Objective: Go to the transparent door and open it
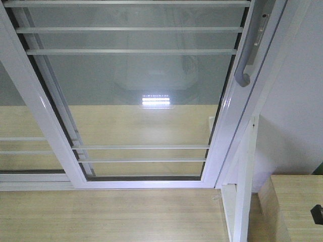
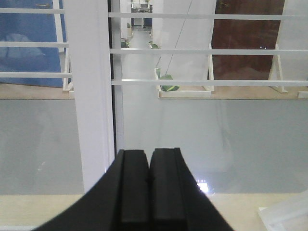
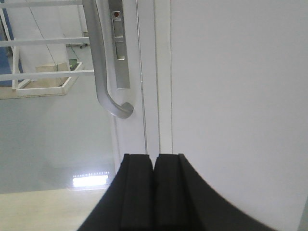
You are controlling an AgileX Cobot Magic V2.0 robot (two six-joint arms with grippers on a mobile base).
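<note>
Left claw (image 2: 149, 159) closed, empty, facing transparent door (image 1: 141, 101); right claw (image 3: 154, 161) closed below handle (image 3: 99, 62); white post (image 1: 246, 176) alongside.

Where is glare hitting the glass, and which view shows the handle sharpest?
Exterior front view: bright light reflection mid-pane on the white-framed transparent sliding door; the long curved grey metal handle is cropped at the top. Right wrist view: handle crisp, glare patch low left. Left wrist view: small glare beside the black fingers.
</note>
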